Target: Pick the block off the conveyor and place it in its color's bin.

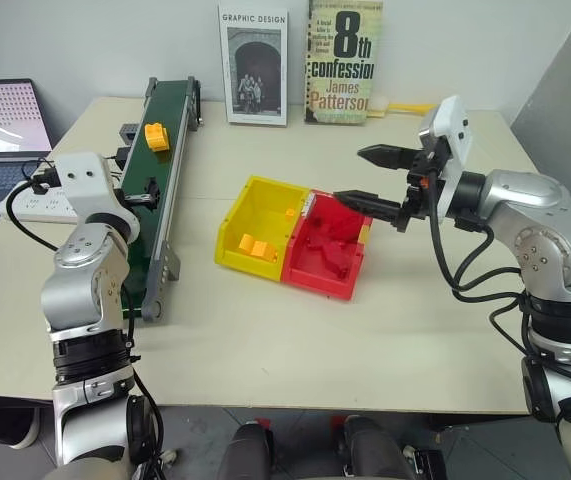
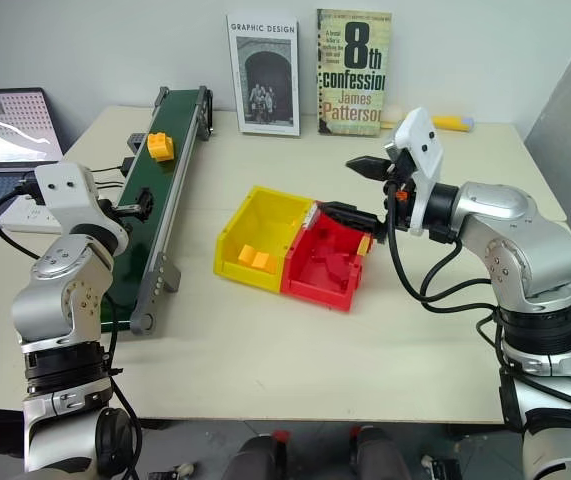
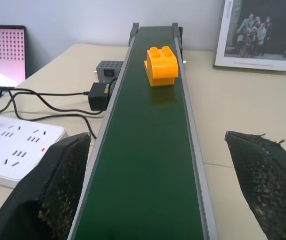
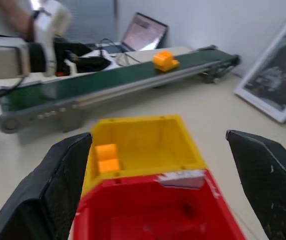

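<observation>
The orange-yellow block (image 1: 156, 136) rides on the dark-green conveyor (image 1: 165, 160), toward its far end. My left gripper (image 1: 148, 193) hovers over the belt nearer its front end, open, aimed along the belt at the block (image 3: 161, 65) with bare belt between. The yellow bin (image 1: 255, 226) stands mid-table, joined to a red bin (image 1: 327, 250), and holds orange pieces (image 1: 255, 245). My right gripper (image 1: 370, 178) hangs open above the red bin's far side, empty; its wrist view looks across the yellow bin (image 4: 137, 140) toward the conveyor (image 4: 117, 77).
Two books (image 1: 255, 65) lean against the back wall. A laptop (image 1: 0, 125), a white power strip (image 1: 30, 205) and cables lie left of the conveyor. A small grey box (image 3: 107, 67) sits beside the belt. Bare table stretches in front of the bins.
</observation>
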Controlling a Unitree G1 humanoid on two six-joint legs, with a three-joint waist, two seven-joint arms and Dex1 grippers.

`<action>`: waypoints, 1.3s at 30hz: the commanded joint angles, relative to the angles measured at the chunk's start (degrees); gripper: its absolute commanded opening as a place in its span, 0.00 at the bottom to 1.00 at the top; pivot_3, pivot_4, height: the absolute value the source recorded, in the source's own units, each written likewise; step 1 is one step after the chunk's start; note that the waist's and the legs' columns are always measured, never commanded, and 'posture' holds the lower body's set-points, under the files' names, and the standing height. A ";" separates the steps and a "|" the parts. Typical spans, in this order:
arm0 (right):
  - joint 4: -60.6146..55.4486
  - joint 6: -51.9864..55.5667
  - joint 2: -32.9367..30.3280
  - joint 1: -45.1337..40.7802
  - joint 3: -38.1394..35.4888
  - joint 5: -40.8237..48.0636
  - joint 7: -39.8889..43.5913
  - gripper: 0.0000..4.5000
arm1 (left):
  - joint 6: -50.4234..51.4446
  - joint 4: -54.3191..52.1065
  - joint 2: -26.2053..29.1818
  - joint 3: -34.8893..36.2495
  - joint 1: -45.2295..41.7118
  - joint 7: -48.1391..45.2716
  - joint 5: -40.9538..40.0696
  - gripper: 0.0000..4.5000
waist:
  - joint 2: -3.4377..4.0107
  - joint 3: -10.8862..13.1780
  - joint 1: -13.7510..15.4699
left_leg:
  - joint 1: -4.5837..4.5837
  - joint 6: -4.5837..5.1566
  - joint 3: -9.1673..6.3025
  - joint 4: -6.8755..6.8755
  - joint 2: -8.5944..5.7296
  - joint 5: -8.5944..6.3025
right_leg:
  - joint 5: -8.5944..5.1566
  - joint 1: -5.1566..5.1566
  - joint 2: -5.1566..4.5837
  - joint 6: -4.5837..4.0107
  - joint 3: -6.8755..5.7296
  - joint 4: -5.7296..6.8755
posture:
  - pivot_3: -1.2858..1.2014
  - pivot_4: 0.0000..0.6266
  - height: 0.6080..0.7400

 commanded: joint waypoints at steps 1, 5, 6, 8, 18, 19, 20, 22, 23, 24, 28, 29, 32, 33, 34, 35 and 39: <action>-2.56 0.80 -0.69 -1.62 -0.35 2.42 1.10 1.00 | -1.59 0.60 0.32 0.66 -2.37 1.44 0.58 1.00 | 0.00 0.00 0.01 | -0.01 0.00 -0.02 0.00 0.00 0.00 | 0.00 0.00 0.00 0.00 -0.02 -0.01 | 0.52 0.24 1.00; -3.25 1.32 -0.94 -1.38 -0.10 3.09 1.15 1.00 | -2.13 2.16 0.38 0.49 -3.10 1.84 0.56 1.00 | 0.00 0.00 0.02 | -0.01 0.00 -0.01 0.00 0.00 0.00 | 0.00 0.00 -0.02 0.00 -0.01 -0.01 | 0.52 0.24 1.00; -3.39 1.50 -1.02 -1.33 -0.11 3.28 1.19 1.00 | -2.22 2.61 0.35 0.58 -3.34 2.02 0.50 1.00 | 0.00 0.00 0.02 | -0.01 0.00 -0.01 0.00 0.00 0.00 | 0.00 0.00 -0.02 0.00 -0.01 -0.01 | 0.52 0.24 1.00; -3.73 1.80 -1.18 -1.26 -0.22 3.61 1.16 1.00 | -2.46 3.37 0.41 0.54 -3.69 2.13 0.50 1.00 | 0.00 0.00 0.02 | -0.01 -0.01 -0.01 0.00 0.00 0.00 | 0.00 0.00 -0.02 0.00 -0.01 0.00 | 0.52 0.24 1.00; -5.41 3.12 -2.23 -0.64 -0.74 5.76 0.16 1.00 | -3.72 7.06 0.47 -0.53 -4.97 1.88 1.15 1.00 | 0.00 0.00 0.02 | -0.01 -0.01 -0.02 0.00 0.00 0.00 | 0.00 0.00 -0.02 0.00 -0.02 -0.01 | 0.52 0.24 1.00; -5.61 3.26 -2.30 -0.53 -0.77 5.91 -0.04 1.00 | -3.60 7.43 0.19 -0.39 -5.10 1.97 0.88 1.00 | 0.00 0.00 0.02 | -0.01 -0.01 -0.01 0.00 0.00 0.00 | 0.00 0.00 -0.02 0.00 -0.02 -0.01 | 0.52 0.24 1.00; -5.73 3.41 -2.37 -0.47 -0.80 6.11 -0.23 1.00 | -3.49 7.77 -0.08 -0.18 -5.23 2.07 0.54 1.00 | 0.00 0.00 0.02 | -0.01 -0.01 -0.01 0.00 -0.01 0.00 | 0.00 0.00 -0.02 0.00 -0.02 -0.01 | 0.52 0.24 1.00; -6.06 3.71 -2.56 -0.27 -0.86 6.51 -0.56 1.00 | -3.31 7.97 -0.40 0.09 -5.22 2.10 0.02 0.96 | 0.00 0.00 0.02 | -0.01 -0.01 -0.02 0.00 0.00 0.00 | 0.00 0.00 -0.03 0.00 -0.02 -0.01 | 0.52 0.24 1.00; -6.20 3.82 -2.66 -0.18 -0.87 6.64 -0.69 1.00 | -3.28 7.91 -0.57 0.28 -5.15 2.08 -0.25 0.92 | 0.00 0.00 0.03 | -0.01 -0.01 -0.02 0.00 0.00 0.00 | 0.00 0.00 -0.03 0.00 -0.02 -0.01 | 0.52 0.24 1.00; -6.26 3.91 -2.71 -0.13 -0.89 6.72 -0.80 1.00 | -3.12 7.76 -0.75 0.50 -5.07 2.14 -0.55 0.89 | 0.00 0.00 0.02 | -0.01 -0.01 -0.02 0.00 0.00 0.00 | 0.00 0.00 -0.04 0.00 -0.02 -0.01 | 0.52 0.24 1.00; -5.84 3.88 -2.91 -0.45 -0.85 6.84 -0.98 1.00 | -2.15 6.96 -0.92 0.92 -4.67 2.31 -1.24 0.68 | 0.00 0.00 0.02 | -0.01 -0.01 -0.02 0.00 0.00 0.00 | 0.00 0.00 -0.03 0.00 -0.02 -0.01 | 0.52 0.24 1.00; -5.55 3.79 -2.93 -0.63 -0.81 6.82 -0.94 1.00 | -1.53 6.73 -1.08 1.18 -4.62 2.55 -1.60 0.65 | 0.00 0.00 0.02 | -0.01 -0.01 -0.02 0.00 0.00 0.00 | 0.00 0.00 -0.03 0.00 -0.02 -0.01 | 0.52 0.24 1.00; -5.12 3.58 -2.93 -0.86 -0.73 6.75 -0.83 1.00 | 0.16 5.50 -1.50 1.96 -4.25 3.35 -2.58 0.51 | 0.00 0.00 0.02 | -0.01 -0.01 -0.02 0.00 0.00 0.00 | 0.00 0.00 -0.03 0.00 -0.02 -0.01 | 0.52 0.24 1.00; -4.97 3.47 -2.95 -0.90 -0.72 6.70 -0.74 1.00 | 0.73 4.83 -1.44 2.00 -3.97 3.39 -2.68 0.45 | 0.00 0.00 0.02 | -0.01 -0.01 -0.02 0.00 0.00 0.00 | 0.00 0.00 -0.04 0.00 -0.02 -0.01 | 0.52 0.24 1.00; -4.82 3.39 -2.95 -0.97 -0.70 6.67 -0.66 1.00 | 1.36 4.24 -1.38 2.10 -3.72 3.43 -2.78 0.43 | 0.00 0.00 0.02 | -0.02 -0.01 -0.03 0.00 0.00 0.00 | 0.00 0.00 -0.03 0.00 -0.03 -0.01 | 0.52 0.24 1.00; -4.63 3.20 -2.96 -1.06 -0.63 6.55 -0.52 1.00 | 1.89 3.77 -1.45 2.39 -3.52 3.63 -3.00 0.38 | 0.00 0.00 0.02 | -0.02 -0.01 -0.03 0.00 0.00 0.00 | 0.00 0.00 -0.03 0.00 -0.03 -0.01 | 0.52 0.24 1.00; -4.08 2.69 -2.83 -1.46 -0.47 6.26 -0.40 1.00 | 2.93 2.44 -1.37 2.95 -2.89 3.76 -3.60 0.34 | 0.00 0.00 0.03 | -0.01 -0.01 -0.02 0.00 0.00 0.00 | 0.00 0.00 -0.04 0.00 -0.01 0.00 | 0.52 0.24 1.00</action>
